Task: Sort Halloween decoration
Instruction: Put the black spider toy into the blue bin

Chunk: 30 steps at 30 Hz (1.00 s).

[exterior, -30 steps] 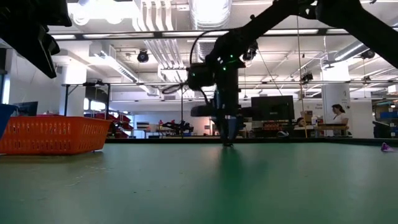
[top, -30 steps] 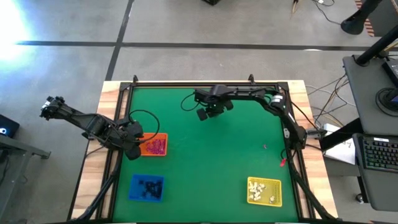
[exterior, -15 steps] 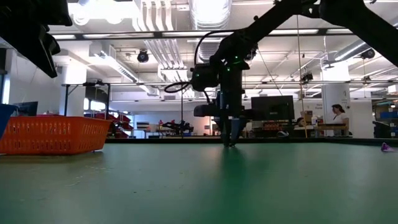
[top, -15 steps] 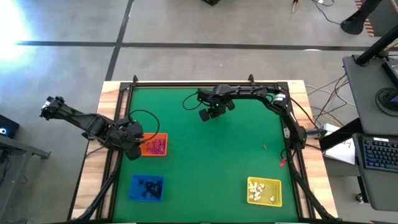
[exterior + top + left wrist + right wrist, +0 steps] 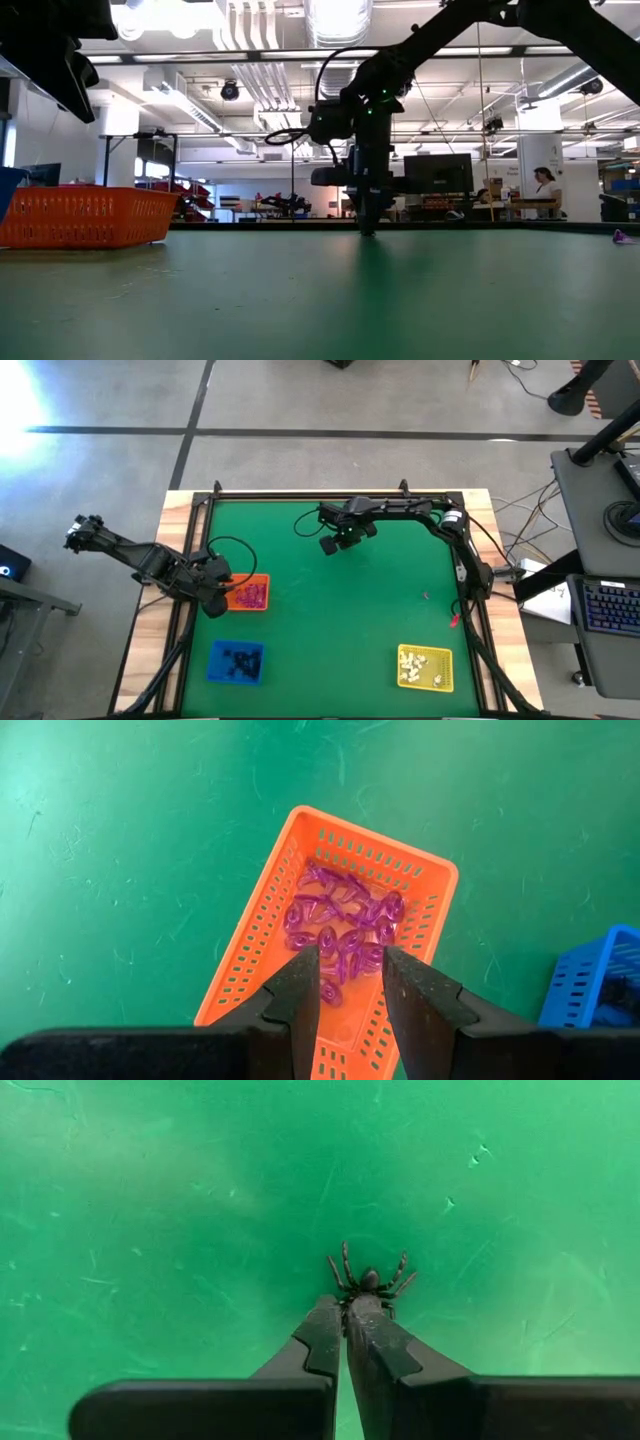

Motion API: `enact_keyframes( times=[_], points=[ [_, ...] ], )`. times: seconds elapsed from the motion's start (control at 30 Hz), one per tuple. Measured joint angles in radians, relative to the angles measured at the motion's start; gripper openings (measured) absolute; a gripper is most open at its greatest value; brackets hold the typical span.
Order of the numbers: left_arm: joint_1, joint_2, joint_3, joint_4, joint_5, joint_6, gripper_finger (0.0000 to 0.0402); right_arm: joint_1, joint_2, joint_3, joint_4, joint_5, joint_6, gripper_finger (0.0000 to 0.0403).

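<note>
The right gripper point(image 5: 345, 1315) is set down at the far-centre of the green mat point(image 5: 330, 620), its tips brought together on a small black spider point(image 5: 367, 1283). The pinch is seen to fall on the spider's rear end; body and legs project just beyond the tips and lie against the mat. From the low view the gripper is seen upright, tips at the table surface. The grip is judged to be made low and at one end because the trinket is flat and far smaller than the fingers.

The left gripper point(image 5: 350, 985) is held over the orange tray point(image 5: 270, 910) at the left side of the mat, its jaws standing apart with nothing between them. Directly below it a cluster of pinkish-purple trinkets point(image 5: 340, 925) is seen lying in the tray. This arm is judged to be waiting.

Sorting is judged well advanced: black trinkets point(image 5: 240, 658) are collected in the blue tray point(image 5: 237, 679) at near left, white trinkets point(image 5: 418, 664) in the yellow tray point(image 5: 446, 660) at near right. One small pinkish piece point(image 5: 426, 597) is noted loose on the mat toward the right side, well apart from every tray.

The spider's proper place is judged to be the blue tray. Open mat lies between, but the left arm and the orange tray are stationed near that path and may need to be cleared.
</note>
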Motion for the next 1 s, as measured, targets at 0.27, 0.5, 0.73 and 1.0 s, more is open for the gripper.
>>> enact_keyframes(
  times=[0.27,0.5,0.73,1.0],
  points=[
    [0.0,0.0,0.0,0.0,0.0,0.0,0.0094,0.016,-0.09,-0.009,-0.03,0.008,-0.023,0.0009],
    [0.0,-0.004,0.0,-0.001,0.0,0.015,0.0094,0.034,-0.169,-0.005,-0.023,-0.003,-0.033,0.0008],
    [0.0,-0.01,0.0,-0.001,-0.001,0.042,0.0094,0.087,-0.204,-0.004,-0.009,-0.041,-0.034,0.0008],
    [0.0,-0.045,0.0,-0.004,-0.029,0.045,0.0094,0.231,-0.203,-0.004,0.046,-0.09,-0.005,0.0008]
  ],
)
